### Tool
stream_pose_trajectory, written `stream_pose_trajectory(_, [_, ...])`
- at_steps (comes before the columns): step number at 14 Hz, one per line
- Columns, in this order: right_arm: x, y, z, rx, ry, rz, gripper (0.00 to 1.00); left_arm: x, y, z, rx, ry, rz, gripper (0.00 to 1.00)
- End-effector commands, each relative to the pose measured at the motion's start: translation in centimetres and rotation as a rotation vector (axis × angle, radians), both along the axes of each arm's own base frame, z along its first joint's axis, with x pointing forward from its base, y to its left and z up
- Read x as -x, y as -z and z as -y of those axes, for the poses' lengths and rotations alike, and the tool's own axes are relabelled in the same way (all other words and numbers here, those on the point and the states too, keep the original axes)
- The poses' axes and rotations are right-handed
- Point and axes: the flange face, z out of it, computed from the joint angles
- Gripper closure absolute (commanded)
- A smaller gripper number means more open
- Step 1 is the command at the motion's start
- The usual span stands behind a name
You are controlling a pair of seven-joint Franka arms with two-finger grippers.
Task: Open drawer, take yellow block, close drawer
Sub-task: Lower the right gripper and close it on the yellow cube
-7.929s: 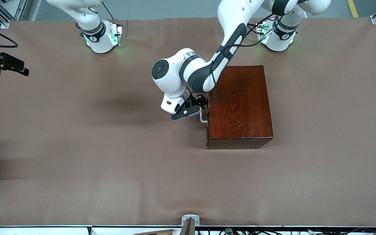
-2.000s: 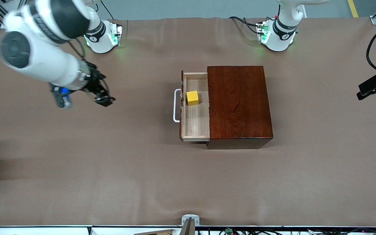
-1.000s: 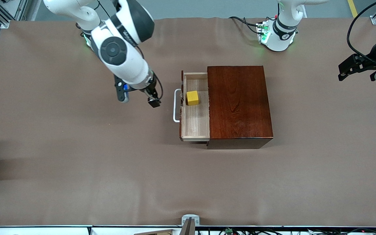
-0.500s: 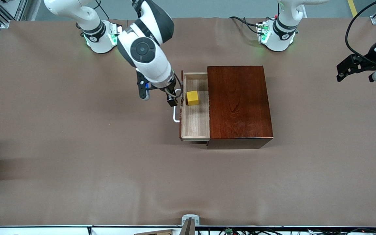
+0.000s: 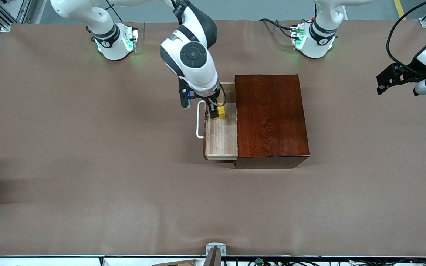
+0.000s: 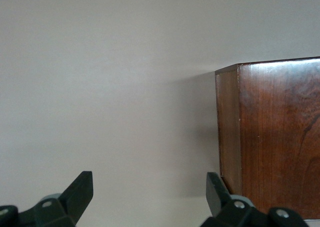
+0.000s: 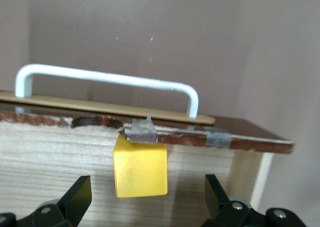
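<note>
The drawer (image 5: 221, 142) stands pulled out of the reddish-brown wooden box (image 5: 271, 119), its white loop handle (image 5: 199, 120) toward the right arm's end of the table. The yellow block (image 5: 220, 112) lies in the tray close to the drawer front. My right gripper (image 5: 214, 109) is open and hangs over the block. In the right wrist view the block (image 7: 140, 170) sits between the open fingers, with the handle (image 7: 106, 80) past it. My left gripper (image 5: 394, 79) is open and waits above the table edge at the left arm's end. Its wrist view shows the box (image 6: 272, 137).
The brown table cover (image 5: 87, 166) spreads around the box. Both arm bases (image 5: 115, 40) stand farthest from the front camera. A metal bracket (image 5: 215, 253) sits at the table edge nearest the front camera.
My right arm has swung from its end of the table to over the open drawer, above the yellow block. My left arm has moved up and away from the box.
</note>
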Motion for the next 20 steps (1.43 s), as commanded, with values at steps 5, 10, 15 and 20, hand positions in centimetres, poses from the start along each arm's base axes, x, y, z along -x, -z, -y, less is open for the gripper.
stream_pose_trajectory(5, [0.0,3.3,-1.3,0.055,-0.007,0.022,0.00,0.1,0.0,0.0,0.015,0.022,0.007,0.00])
stream_pose_trajectory(10, [0.2,3.6,-2.0,0.057,-0.032,0.062,0.89,0.1,-0.1,0.0,0.015,0.021,0.009,0.00])
stream_pose_trajectory(15, [-1.8,-0.7,-1.4,0.059,-0.017,0.044,1.00,0.8,-0.5,-0.4,0.007,0.015,-0.006,0.00])
stream_pose_trajectory(20, [-5.5,-5.6,3.9,0.099,-0.074,-0.038,1.00,0.7,-0.4,-0.5,0.003,0.013,-0.007,0.00])
